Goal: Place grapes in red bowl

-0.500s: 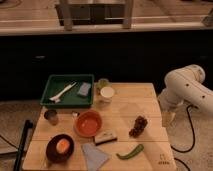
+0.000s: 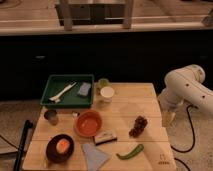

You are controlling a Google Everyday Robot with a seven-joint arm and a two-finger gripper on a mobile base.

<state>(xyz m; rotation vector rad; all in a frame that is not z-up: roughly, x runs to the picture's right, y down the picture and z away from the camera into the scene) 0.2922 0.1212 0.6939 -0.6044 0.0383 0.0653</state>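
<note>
The grapes [image 2: 138,126], a small dark purple-brown cluster, lie on the wooden table [image 2: 135,100] toward its right side. The red bowl [image 2: 88,123], orange-red and plain inside, sits left of them near the table's middle, with nothing in it. My white arm [image 2: 186,89] stands off the table's right edge. My gripper [image 2: 168,118] hangs down at the arm's lower end, beside the table's right edge, to the right of the grapes and apart from them. It holds nothing that I can see.
A green tray [image 2: 68,90] with a white utensil and a blue-grey sponge sits back left. A white cup [image 2: 107,93], a green cup [image 2: 103,82], a metal cup [image 2: 50,116], a dark bowl with orange contents [image 2: 60,148], a grey cloth [image 2: 94,156], a small packet [image 2: 105,137] and a long green vegetable [image 2: 130,152] lie around.
</note>
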